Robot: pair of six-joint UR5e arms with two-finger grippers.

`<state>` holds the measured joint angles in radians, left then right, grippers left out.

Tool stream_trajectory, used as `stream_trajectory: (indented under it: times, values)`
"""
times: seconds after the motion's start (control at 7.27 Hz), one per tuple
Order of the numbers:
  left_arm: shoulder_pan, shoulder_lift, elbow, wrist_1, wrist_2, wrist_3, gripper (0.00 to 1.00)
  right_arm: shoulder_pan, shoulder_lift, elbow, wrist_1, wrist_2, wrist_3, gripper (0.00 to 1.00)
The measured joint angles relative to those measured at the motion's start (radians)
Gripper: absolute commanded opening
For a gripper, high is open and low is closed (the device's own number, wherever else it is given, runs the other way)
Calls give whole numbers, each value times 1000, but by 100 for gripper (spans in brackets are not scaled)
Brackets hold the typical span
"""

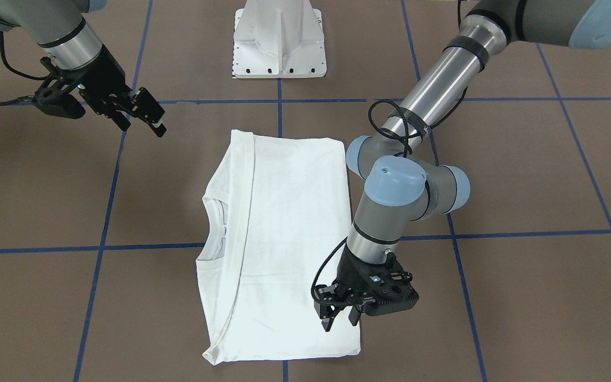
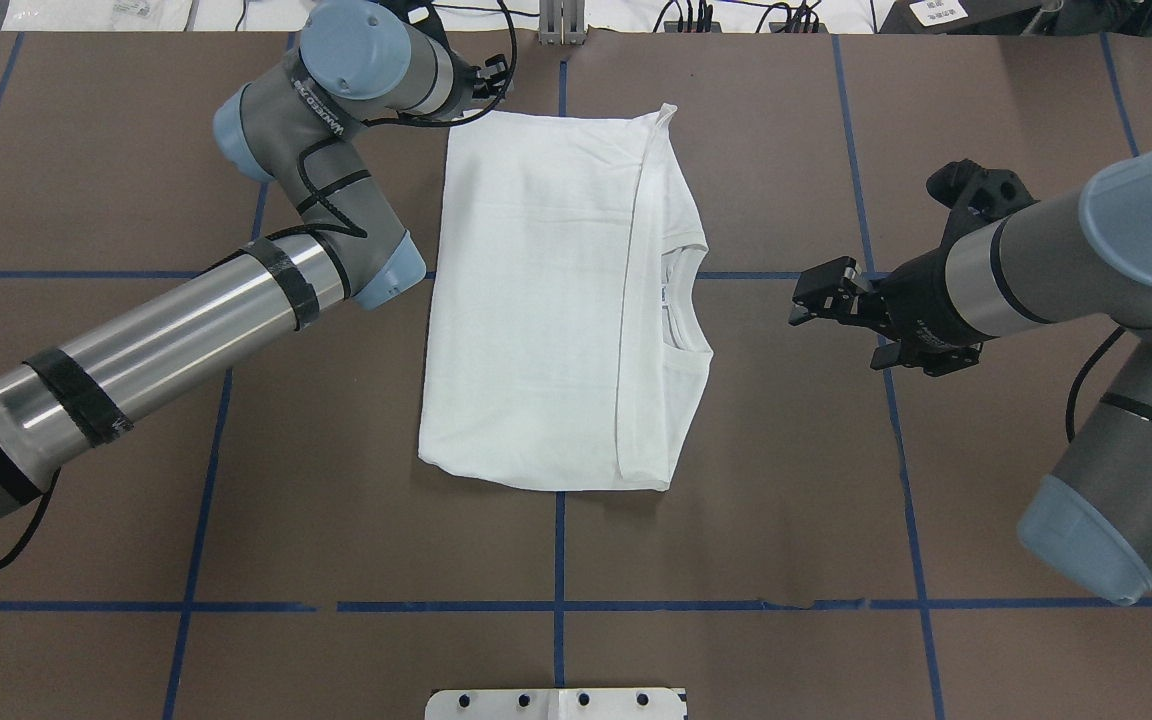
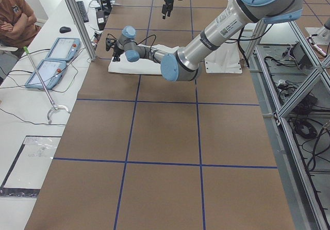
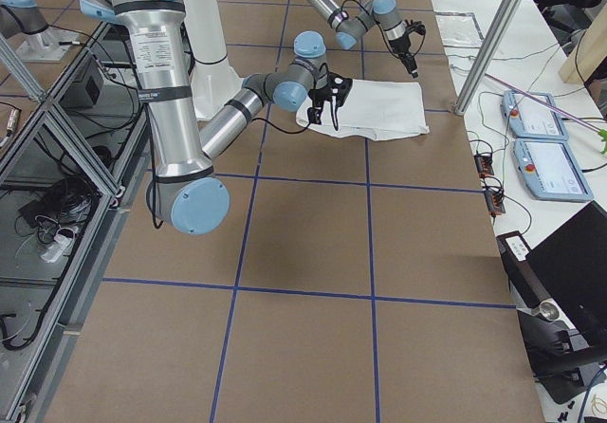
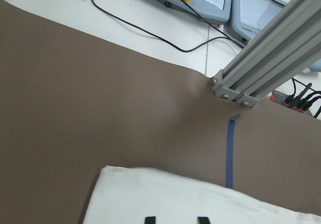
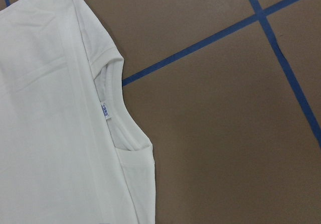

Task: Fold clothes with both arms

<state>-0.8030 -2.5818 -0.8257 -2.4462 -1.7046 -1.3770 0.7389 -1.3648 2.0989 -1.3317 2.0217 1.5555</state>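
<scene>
- White cotton lay flat in the middle of the brown table (image 2: 786,500): the shirt (image 2: 546,300), folded into a neat block.
- At the upper left of the overhead view, the left arm (image 2: 166,330) reached over to the shirt's far left corner.
- In the front view, the left gripper (image 1: 341,322) hung just over that corner, at the lower right of the white block. Its two fingers stood apart with nothing between them. I could not tell if they touched the cloth.
- In the middle, the block's long side ran from the top of the overhead view down to the bottom.
- The collar (image 2: 681,300) sat on the block's right edge, so the neck pointed to the right of that view. A small label (image 6: 106,107) showed inside it.
- At the right, the right gripper (image 2: 804,305) hung in the air, well apart from the shirt and facing the collar. Its fingers were spread too and held nothing.
- I think one fold was done and another was due. The next move likely needed the left gripper to draw away and the right one alone to come over to the shirt.
</scene>
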Motion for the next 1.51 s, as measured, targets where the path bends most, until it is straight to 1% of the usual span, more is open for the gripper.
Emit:
stream_trajectory:
  times: [0.14, 0.28, 0.41, 0.55, 0.69, 0.83, 0.96, 1.1, 1.24, 1.38, 1.51]
  values:
    - [-8, 1, -4, -1, -3, 12, 100, 0, 21, -9, -4, -1, -2, 100]
    - [-21, 15, -25, 6, -29, 30, 100, -3, 39, -23, -9, -3, -17, 100]
    - [-32, 54, -79, 27, -78, 40, 100, -7, 52, -39, -15, -7, -46, 100]
    - [-40, 118, -173, 65, -140, 46, 100, -13, 76, -59, -44, -12, -83, 100]
    - [-43, 202, -288, 103, -199, 50, 100, -26, 129, -81, -116, -30, -127, 100]
    - [-44, 303, -417, 127, -244, 51, 100, -55, 199, -108, -213, -78, -171, 100]
    - [-45, 403, -542, 139, -283, 51, 100, -95, 270, -156, -285, -138, -203, 100]
    - [-44, 485, -653, 161, -321, 52, 100, -134, 336, -227, -315, -183, -218, 100]
    - [-43, 543, -756, 213, -348, 56, 100, -167, 400, -307, -327, -214, -223, 100]
    - [-39, 583, -850, 284, -361, 64, 100, -197, 459, -387, -330, -242, -225, 100]
    - [-33, 603, -914, 339, -366, 70, 100, -223, 502, -451, -331, -266, -228, 100]
